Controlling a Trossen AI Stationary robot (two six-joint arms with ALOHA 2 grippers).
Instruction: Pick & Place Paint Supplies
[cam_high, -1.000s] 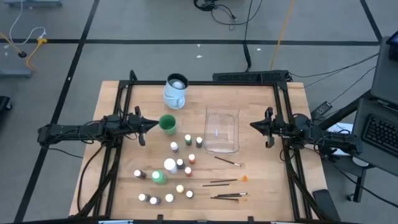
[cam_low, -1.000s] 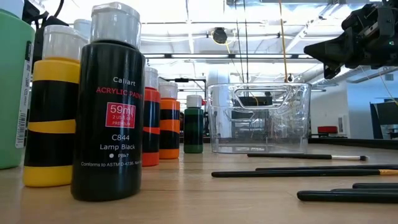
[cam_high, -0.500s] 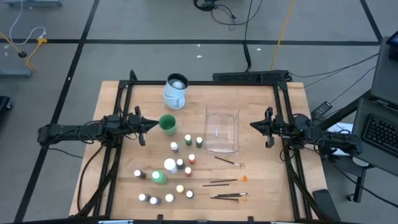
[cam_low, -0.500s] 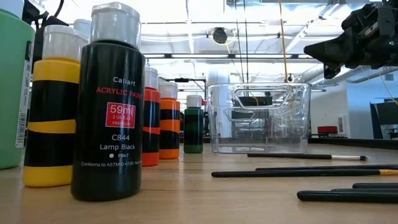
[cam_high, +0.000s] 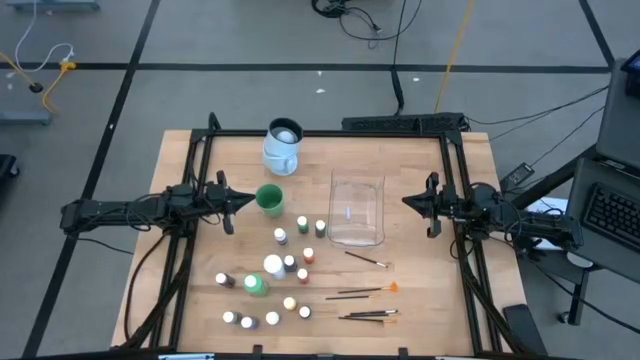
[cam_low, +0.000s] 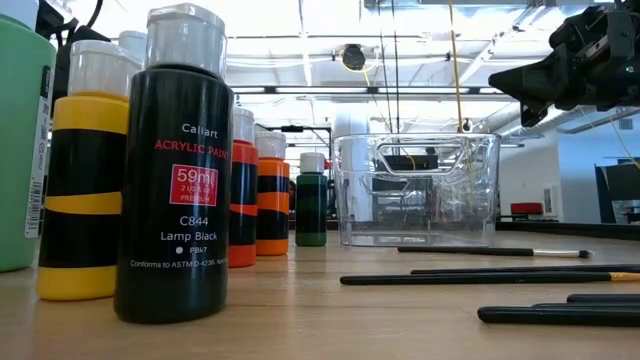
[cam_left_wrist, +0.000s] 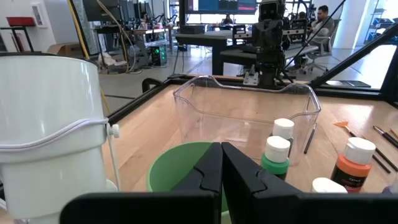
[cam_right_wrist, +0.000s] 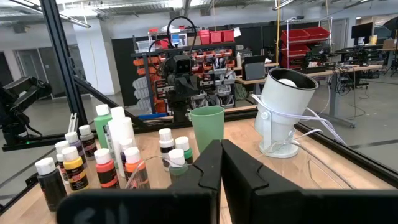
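left pincer (cam_high: 232, 203) and right pincer (cam_high: 408, 201) both closed and empty, one clear tub (cam_high: 357, 210), one green cup (cam_high: 269, 200), one white lamp

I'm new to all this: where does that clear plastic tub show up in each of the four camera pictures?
High view: clear tub, right of centre on the table.
Low view: tub, middle distance, centre-right.
Left wrist view: tub, centre, beyond the green cup.
Right wrist view: only its clear wall, close up.
Shared landmark: the green cup beside it, except in the low view.
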